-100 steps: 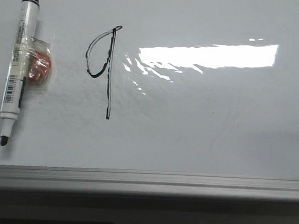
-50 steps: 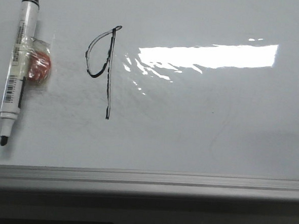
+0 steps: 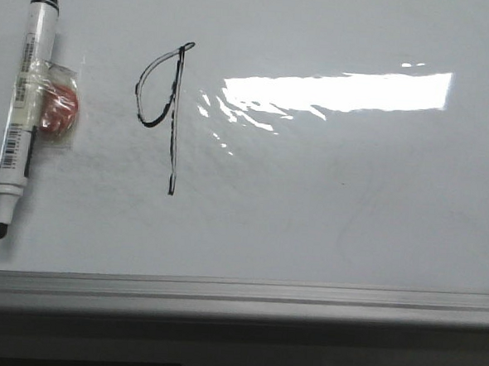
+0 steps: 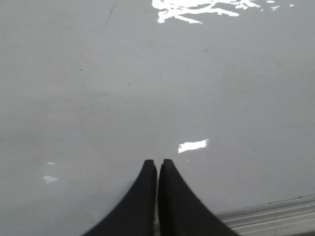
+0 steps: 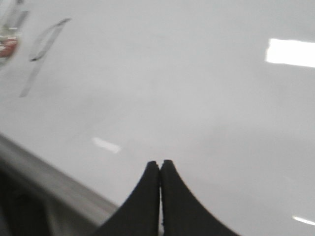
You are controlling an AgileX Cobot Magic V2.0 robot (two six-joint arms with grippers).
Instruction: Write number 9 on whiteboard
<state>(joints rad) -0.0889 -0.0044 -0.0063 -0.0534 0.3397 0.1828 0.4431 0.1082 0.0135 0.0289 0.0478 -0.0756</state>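
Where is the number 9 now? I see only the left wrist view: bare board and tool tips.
Observer: The number 9 is drawn on the whiteboard, left of the glare.
Operator: Who holds the marker?
Observer: Nobody; the marker lies uncapped at the board's left side.
Operator: And the right tool?
Observer: The right tool is shut and empty above the board, like the left tool.

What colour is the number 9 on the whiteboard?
Black; the number 9 shows best in the front view.
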